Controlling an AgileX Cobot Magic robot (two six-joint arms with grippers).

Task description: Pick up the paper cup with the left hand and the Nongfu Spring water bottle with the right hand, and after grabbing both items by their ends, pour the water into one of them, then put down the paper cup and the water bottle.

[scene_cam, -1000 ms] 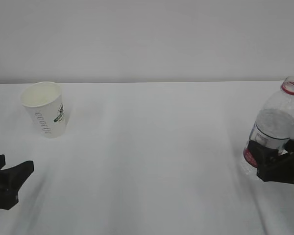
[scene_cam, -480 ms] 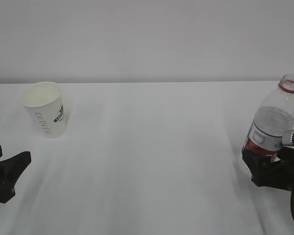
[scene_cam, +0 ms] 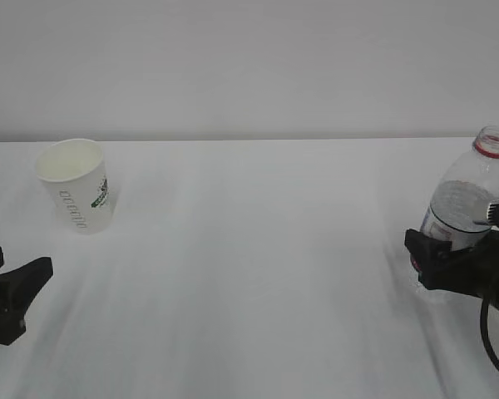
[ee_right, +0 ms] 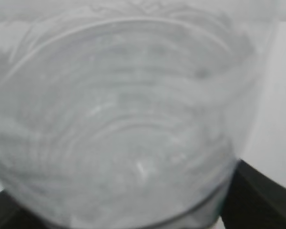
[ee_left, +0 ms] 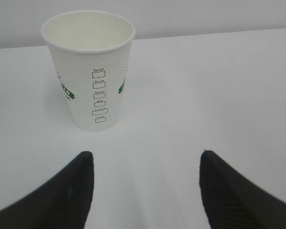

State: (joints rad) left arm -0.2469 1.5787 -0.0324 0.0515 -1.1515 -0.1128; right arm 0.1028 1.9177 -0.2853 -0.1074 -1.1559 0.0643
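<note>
Currently the left tool (scene_cam: pixel 4 287) sits low at the near left edge of the desk (scene_cam: pixel 249 266), its two black fingers spread apart with nothing between them; it is released; in the left wrist view the fingertips (ee_left: pixel 81 167) frame bare desk, and the paper cup (ee_left: pixel 89 67) stands upright ahead of them, slightly toward the left finger, clearly apart from both; the cup's mouth is open, its side shows small printed boxes and bits of green logo; from the exterior view the paper cup (scene_cam: pixel 76 184) stands beyond the left tool and a little to its inner side, well apart from it, with grey dotted lettering and the green mark facing the camera; whether water lies inside it cannot be told from these angles

On the other side the right tool (scene_cam: pixel 442 264) is at the lower part of the Nongfu Spring water bottle (scene_cam: pixel 470 199), black fingers on either side of the base; the bottle stands just ahead of and above the tool, leaning slightly, red neck ring at the top, no cap visible; the right wrist view is filled by the blurred clear ribbed body of the bottle (ee_right: pixel 119 119), with dark finger parts at the lower corners beside it; the jaws stand wide around the bottle, yet whether they press on it or have let go cannot be told; the two tools are far apart across the desk
</note>
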